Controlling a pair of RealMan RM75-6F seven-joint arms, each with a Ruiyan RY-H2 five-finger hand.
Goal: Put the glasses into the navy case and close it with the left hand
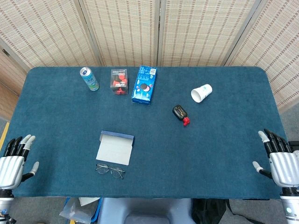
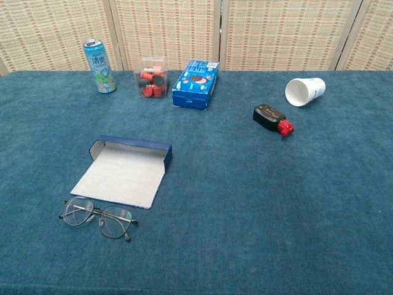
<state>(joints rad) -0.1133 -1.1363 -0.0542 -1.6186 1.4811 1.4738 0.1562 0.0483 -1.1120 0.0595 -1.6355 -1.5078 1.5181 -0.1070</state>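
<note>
The navy case (image 1: 115, 146) (image 2: 124, 171) lies open on the blue table, its pale grey lining facing up and its flap spread toward me. Thin wire-framed glasses (image 1: 110, 170) (image 2: 98, 218) lie folded just in front of the case, near the table's front edge. My left hand (image 1: 13, 161) hovers at the front left corner, fingers apart and holding nothing, well left of the glasses. At the front right edge my right hand (image 1: 279, 158) is likewise open and empty. Neither hand shows in the chest view.
Along the back stand a drink can (image 1: 88, 78) (image 2: 99, 66), a clear box of red caps (image 1: 119, 81) (image 2: 153, 77) and a blue carton (image 1: 144, 84) (image 2: 195, 83). A tipped white paper cup (image 1: 201, 93) (image 2: 304, 91) and a black-and-red object (image 1: 181, 114) (image 2: 273, 118) lie right of centre.
</note>
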